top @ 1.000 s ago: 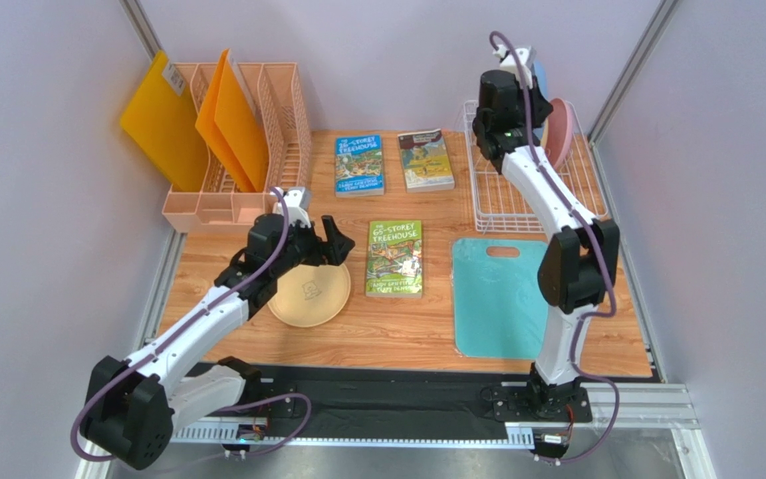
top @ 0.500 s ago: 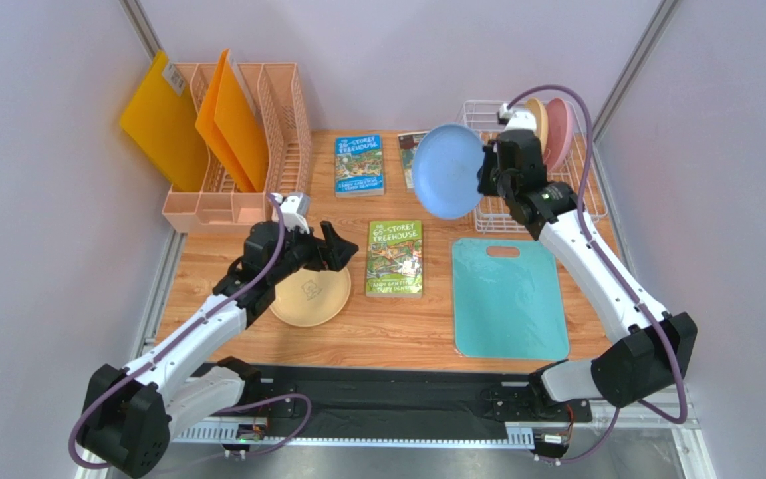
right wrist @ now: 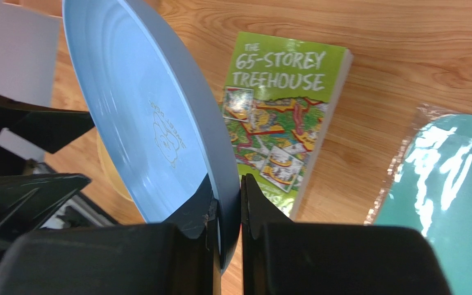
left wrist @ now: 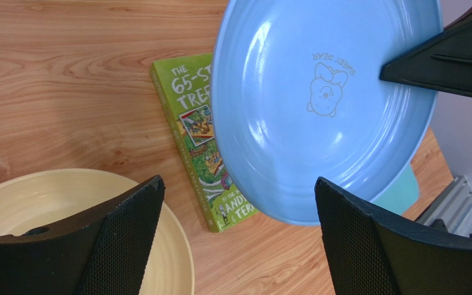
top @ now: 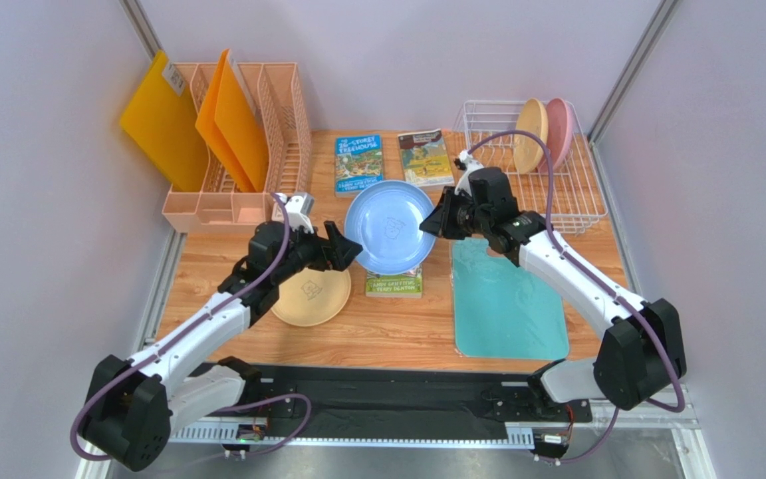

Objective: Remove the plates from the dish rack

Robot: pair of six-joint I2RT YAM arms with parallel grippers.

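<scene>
Of four plates, the tan plate (top: pixel 307 297) lies lower left under the wide-open left gripper (left wrist: pixel 235 196), the blue plate (top: pixel 389 226), earlier beside the dish rack (top: pixel 577 200), now hangs mid-frame pinched by the right gripper (right wrist: pixel 227 196), and the yellow plate (top: pixel 530 135) and pink plate (top: pixel 559 130) stand racked upper right.

blue plate (top: pixel 389 227): showing sky blue, faint bear print
tan plate (top: pixel 309 296): sitting creamy tan
green book (top: pixel 394 283): flashing lime cover
mat (top: pixel 507 299): gleaming teal
</scene>
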